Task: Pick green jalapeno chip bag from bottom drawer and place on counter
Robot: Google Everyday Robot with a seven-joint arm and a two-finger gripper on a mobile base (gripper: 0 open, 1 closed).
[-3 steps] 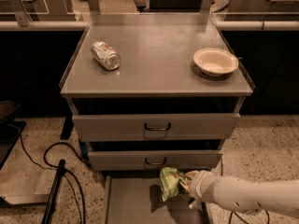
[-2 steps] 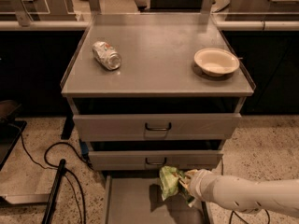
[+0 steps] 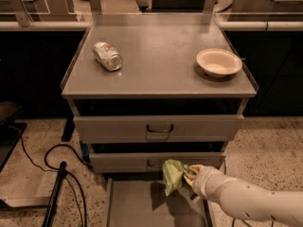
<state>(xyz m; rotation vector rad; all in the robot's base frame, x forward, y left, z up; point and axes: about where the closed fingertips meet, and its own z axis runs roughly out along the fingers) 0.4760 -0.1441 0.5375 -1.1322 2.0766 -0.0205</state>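
- The gripper sits low in the camera view, just above the open bottom drawer and in front of the middle drawer. Its white arm reaches in from the lower right.
- The pincer's fingers are closed on the right edge of the green jalapeno chip bag. The bag hangs crumpled to the left of the fingertips.
- The bag is clear of the drawer floor: a dark shadow lies on the grey floor beneath it, and nothing else shows in the visible part of the drawer.
- Done so far, judging from this: the bottom drawer stands pulled out, the bag is grasped, and it is off the floor of the drawer.
- Left to do: carry the bag up past the two upper drawer fronts, over the front edge of the counter, set it down and let go.
- The counter holds a crushed silver can at the left and a pale bowl at the right, well apart. The bare stretch between them looks like the easiest landing spot.
- The task seems roughly halfway along, with the whole lift and placement ahead.
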